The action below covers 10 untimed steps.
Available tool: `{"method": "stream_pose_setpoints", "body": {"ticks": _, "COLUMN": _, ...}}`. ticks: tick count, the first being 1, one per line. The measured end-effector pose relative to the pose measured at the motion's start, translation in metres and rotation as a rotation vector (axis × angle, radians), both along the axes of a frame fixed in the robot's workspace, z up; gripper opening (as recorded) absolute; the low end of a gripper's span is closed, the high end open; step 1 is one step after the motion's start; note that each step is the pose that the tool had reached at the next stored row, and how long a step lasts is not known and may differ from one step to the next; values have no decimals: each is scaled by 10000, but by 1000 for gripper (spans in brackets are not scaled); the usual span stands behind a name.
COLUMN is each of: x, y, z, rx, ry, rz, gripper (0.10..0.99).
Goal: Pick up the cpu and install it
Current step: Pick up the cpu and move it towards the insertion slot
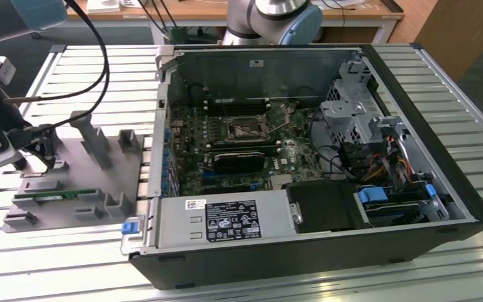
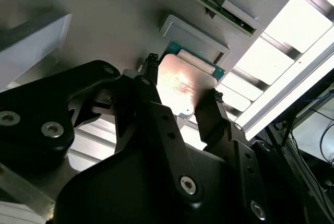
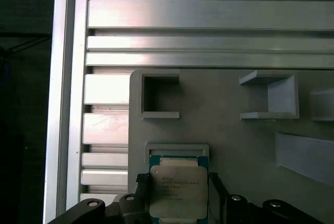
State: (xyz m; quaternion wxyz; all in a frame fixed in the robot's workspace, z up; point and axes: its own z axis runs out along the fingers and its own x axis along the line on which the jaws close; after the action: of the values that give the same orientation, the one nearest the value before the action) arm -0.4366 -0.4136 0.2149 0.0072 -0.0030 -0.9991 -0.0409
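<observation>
The cpu [image 3: 176, 192], a flat square chip with a silver-grey lid on a green board, lies in a raised seat of the grey tray [image 3: 224, 130]. In both wrist views my gripper [image 3: 176, 182] straddles it, one black fingertip [image 2: 152, 66] against one edge and the other against the opposite edge, so the gripper is shut on the cpu [image 2: 182, 85]. The chip still rests level in its seat. In the exterior view the gripper [image 1: 38, 156] hangs over the tray's [image 1: 99, 179] left end. The bare socket [image 1: 248, 130] lies in the open computer case [image 1: 309, 157].
A green memory stick [image 1: 48, 195] lies in the tray's front slot, and upright grey posts [image 1: 90, 135] stand just beyond the gripper. Black cables [image 1: 99, 75] trail from the arm. A second arm's base [image 1: 271, 19] stands behind the case. The slatted metal table [image 1: 443, 277] carries everything.
</observation>
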Motion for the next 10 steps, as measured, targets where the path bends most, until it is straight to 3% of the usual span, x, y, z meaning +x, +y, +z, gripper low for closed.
{"method": "stream_pose_setpoints", "body": {"ticks": 10, "x": 0, "y": 0, "z": 76, "rx": 41, "ry": 0, "rz": 0, "gripper": 533}}
